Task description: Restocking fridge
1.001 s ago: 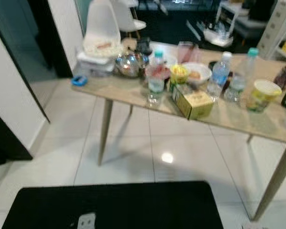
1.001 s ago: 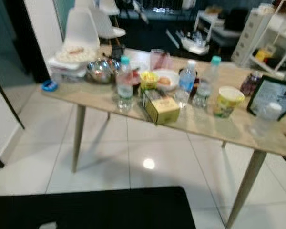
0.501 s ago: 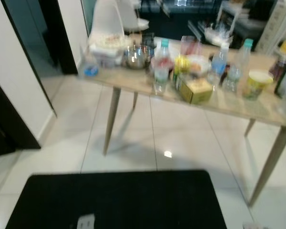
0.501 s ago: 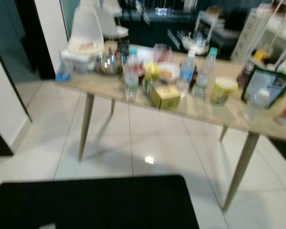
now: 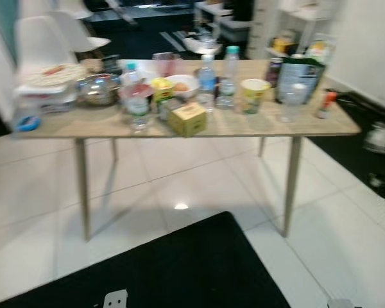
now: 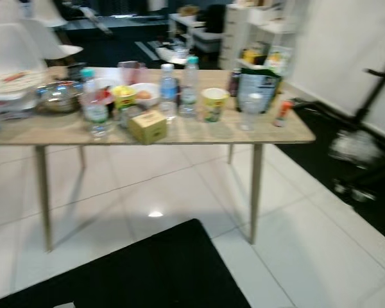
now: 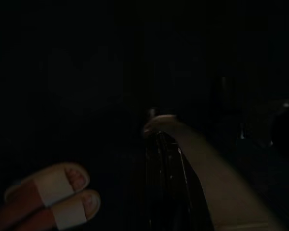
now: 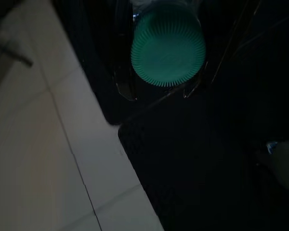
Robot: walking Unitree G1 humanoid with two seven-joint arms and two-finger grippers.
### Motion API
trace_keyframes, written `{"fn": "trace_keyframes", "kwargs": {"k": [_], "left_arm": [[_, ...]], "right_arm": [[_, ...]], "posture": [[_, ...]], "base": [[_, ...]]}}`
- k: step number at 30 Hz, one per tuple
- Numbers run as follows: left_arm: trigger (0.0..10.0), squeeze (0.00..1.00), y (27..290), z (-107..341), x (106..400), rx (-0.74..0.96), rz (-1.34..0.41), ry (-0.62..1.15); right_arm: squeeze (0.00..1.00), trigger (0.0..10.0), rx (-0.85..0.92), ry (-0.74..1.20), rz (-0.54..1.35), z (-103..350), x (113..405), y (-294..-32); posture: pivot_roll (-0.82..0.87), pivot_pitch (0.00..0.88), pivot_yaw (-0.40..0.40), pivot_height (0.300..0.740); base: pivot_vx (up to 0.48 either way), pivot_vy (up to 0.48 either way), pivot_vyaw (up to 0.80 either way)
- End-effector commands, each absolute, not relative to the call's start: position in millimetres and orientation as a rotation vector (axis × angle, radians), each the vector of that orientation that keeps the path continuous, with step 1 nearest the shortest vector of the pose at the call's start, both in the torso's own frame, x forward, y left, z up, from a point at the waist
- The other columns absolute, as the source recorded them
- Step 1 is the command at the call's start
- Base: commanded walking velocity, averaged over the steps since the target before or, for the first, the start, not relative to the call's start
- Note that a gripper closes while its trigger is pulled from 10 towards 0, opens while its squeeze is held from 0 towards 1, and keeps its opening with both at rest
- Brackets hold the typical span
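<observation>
Right wrist view: the right gripper [image 8: 166, 91] is clamped on a bottle with a green cap [image 8: 168, 50], above the black mat [image 8: 202, 159]. Beyond that mat stands the wooden table [image 5: 256, 125], crowded with bottles [image 5: 207, 76], a yellow box [image 5: 187, 119] and bowls. The left gripper's jaws are too dark to tell.

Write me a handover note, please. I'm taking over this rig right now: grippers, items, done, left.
Right gripper: closed on a green-capped bottle, held above the floor.
Left arm: hangs idle in the dark.
Table ahead holds more bottles, a yellow box and a cup.
Done: one bottle in hand.
Left: carry it to the fridge, then come back for the rest.
</observation>
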State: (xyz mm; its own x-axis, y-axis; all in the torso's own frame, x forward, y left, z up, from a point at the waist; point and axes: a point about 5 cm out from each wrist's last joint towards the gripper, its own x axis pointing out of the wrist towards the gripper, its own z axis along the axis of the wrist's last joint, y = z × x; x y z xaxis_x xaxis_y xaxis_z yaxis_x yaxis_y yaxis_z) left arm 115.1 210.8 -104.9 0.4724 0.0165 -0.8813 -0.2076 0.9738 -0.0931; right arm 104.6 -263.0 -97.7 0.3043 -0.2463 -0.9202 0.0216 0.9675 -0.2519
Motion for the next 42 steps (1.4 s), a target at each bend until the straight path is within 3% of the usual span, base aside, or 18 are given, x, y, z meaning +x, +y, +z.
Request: {"fn": "trace_keyframes", "kwargs": {"k": [1, 41, 42], "left_arm": [[10.0, 0.0, 212.7, -105.7, 112.1, -0.173, 0.136, 1.088], [10.0, 0.0, 217.3, -104.2, 114.6, -0.012, 0.12, 1.086], [10.0, 0.0, 217.2, -103.4, 117.5, -0.014, 0.122, 1.079]], "right_arm": [[0.0, 10.0, -0.206, 1.25, -0.191, -96.6, 106.7, -265.0], [0.0, 10.0, -0.168, 1.223, -0.232, -96.1, 112.7, -261.2], [0.0, 0.2, -0.16, 1.219, -0.227, -95.8, 114.4, -260.8]], "posture": [[-0.03, 0.0, -0.032, 0.74], [-0.02, 0.0, -0.022, 0.74], [-0.02, 0.0, -0.026, 0.74]], "base": [[0.0, 0.0, -0.8], [0.0, 0.0, -0.8], [0.0, 0.0, -0.8]]}}
